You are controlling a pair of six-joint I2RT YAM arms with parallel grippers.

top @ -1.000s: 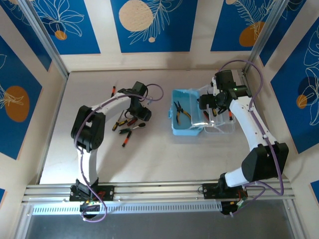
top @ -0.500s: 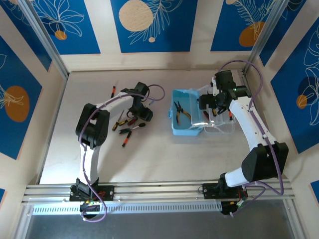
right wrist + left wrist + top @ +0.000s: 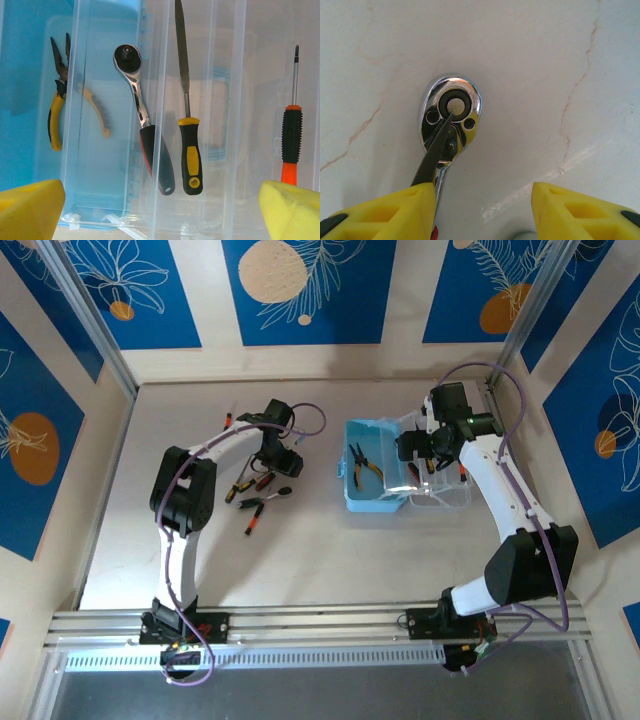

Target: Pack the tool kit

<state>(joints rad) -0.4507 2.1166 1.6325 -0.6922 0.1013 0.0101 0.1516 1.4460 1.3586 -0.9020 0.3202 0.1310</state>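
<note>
The top camera sits above and behind my bases, looking down on the whole desk (image 3: 330,540). My left wrist camera faces straight down, very near the desk, with my left end effector (image 3: 482,212) at its bottom edge and a ratchet wrench (image 3: 451,117) in the middle. My right wrist camera looks closely past my right end effector (image 3: 160,212), through the clear lid (image 3: 225,75) and into the light-blue case (image 3: 25,65). The top view shares that case.
</note>
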